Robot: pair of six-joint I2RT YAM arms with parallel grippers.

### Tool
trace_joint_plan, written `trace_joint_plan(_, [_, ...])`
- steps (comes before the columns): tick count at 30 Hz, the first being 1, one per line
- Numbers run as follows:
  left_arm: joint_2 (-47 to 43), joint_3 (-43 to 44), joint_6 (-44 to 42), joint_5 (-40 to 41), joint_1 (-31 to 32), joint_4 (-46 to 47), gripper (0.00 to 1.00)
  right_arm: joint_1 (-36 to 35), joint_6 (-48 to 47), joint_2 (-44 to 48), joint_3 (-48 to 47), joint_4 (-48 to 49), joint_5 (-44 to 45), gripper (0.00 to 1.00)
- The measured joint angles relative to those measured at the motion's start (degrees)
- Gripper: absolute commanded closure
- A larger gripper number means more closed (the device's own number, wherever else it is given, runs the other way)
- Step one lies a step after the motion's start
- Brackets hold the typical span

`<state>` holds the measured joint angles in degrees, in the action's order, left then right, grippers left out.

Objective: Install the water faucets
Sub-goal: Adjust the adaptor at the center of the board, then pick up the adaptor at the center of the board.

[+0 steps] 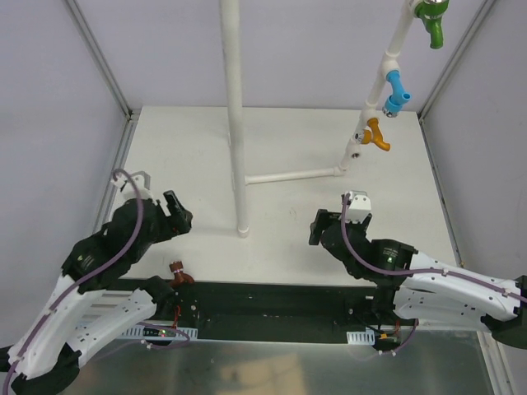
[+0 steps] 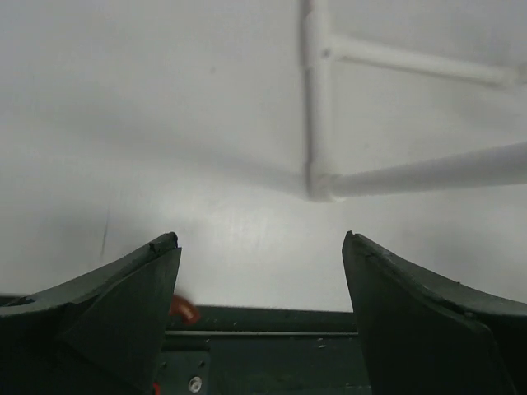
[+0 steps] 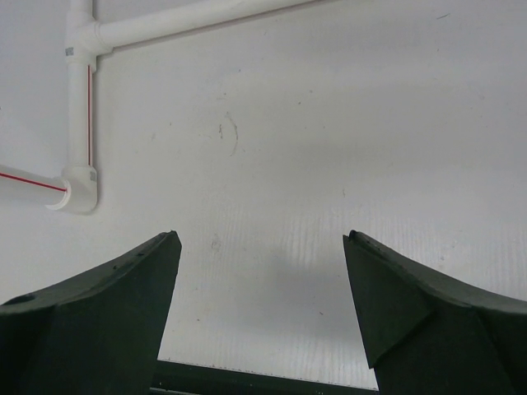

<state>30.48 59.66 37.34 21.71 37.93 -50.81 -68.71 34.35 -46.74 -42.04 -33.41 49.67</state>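
From above, three of the water faucets sit on the slanted riser of a white pipe frame (image 1: 236, 107) that climbs over the far right corner of the bench (image 1: 395, 247): the green faucet (image 1: 432, 25) is highest, the blue faucet (image 1: 395, 90) is in the middle and the orange faucet (image 1: 376, 134) is lowest. The brown faucet (image 1: 178, 276) lies apart from them at the near edge, left of the middle, where the white top meets a dark strip (image 1: 272, 300). The left hand (image 1: 179, 212) hangs released just beyond it, near the left edge. The right hand (image 1: 338, 224) is also released, holding nothing, and sits right of the middle. The left wrist view shows that hand's two dark fingers (image 2: 123, 313) spread wide over bare white surface, with a pipe elbow (image 2: 321, 185) farther off. A small reddish-brown bit (image 2: 185, 310) peeks out beside the left finger at the strip; it is probably the brown faucet, though the picture is too soft to be sure. None of the mounted faucets appears here. The right wrist view shows its fingers (image 3: 428, 321) parted with nothing between them, and thin red lines along the pipes near a corner elbow (image 3: 78, 189), a detail the top view misses. The bench top is matt white and faintly scuffed. Pale grey walls (image 1: 49, 99) stand on three sides, with metal posts (image 1: 99, 58) at the far corners.
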Motion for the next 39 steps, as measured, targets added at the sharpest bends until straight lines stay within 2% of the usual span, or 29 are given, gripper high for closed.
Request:
trace_joint_plan(4, [5.4,-7.2,7.7,4.2,0.0,-7.8,0.23,0.0,0.4,-0.5,2.8,1.9,-2.4,0.12])
trace_joint_plan(8, [5.3,-13.5,16.0,5.5,0.0,-12.6,0.30,0.0,1.0,-1.0,4.7,3.1,-4.5,0.12])
trace_joint_plan(10, [5.6,-14.9,20.0,5.7,0.0,-13.7,0.30,0.0,1.2,-1.0,5.1,4.0,-5.4,0.12])
trace_joint_plan(15, [11.3,-21.4,28.4,5.6,0.3,-11.3,0.31,0.0,1.3,-1.0,5.4,5.8,-7.2,0.12])
trace_joint_plan(17, [13.6,-25.0,31.1,5.5,0.7,-9.4,0.29,0.0,1.2,-1.0,5.4,6.5,-7.9,0.12])
trace_joint_plan(24, [14.5,-30.0,35.8,6.4,0.7,-5.7,0.30,0.0,1.2,-0.3,6.8,7.6,-9.0,0.12])
trace_joint_plan(27, [16.1,-31.1,36.1,6.9,0.7,-4.9,0.42,0.0,1.2,-0.1,7.4,7.6,-9.5,0.12])
trace_joint_plan(32, [21.8,-31.6,36.1,7.1,0.7,-3.2,0.51,0.0,1.2,0.6,7.4,7.6,-9.7,0.12])
trace_joint_plan(34, [22.8,-31.6,35.9,7.2,0.8,-2.8,0.63,0.0,1.2,0.9,7.5,7.6,-9.9,0.12])
trace_joint_plan(36, [23.5,-31.6,35.7,7.5,1.2,-2.4,0.64,0.0,1.2,1.2,7.5,7.6,-9.9,0.12])
trace_joint_plan(37, [24.0,-31.6,35.6,7.8,1.6,-2.2,0.69,0.0,1.3,1.3,7.5,7.6,-10.0,0.12])
trace_joint_plan(39, [25.1,-31.4,35.5,8.6,2.5,-2.0,0.85,0.0,1.4,1.6,7.5,7.4,-10.0,0.12])
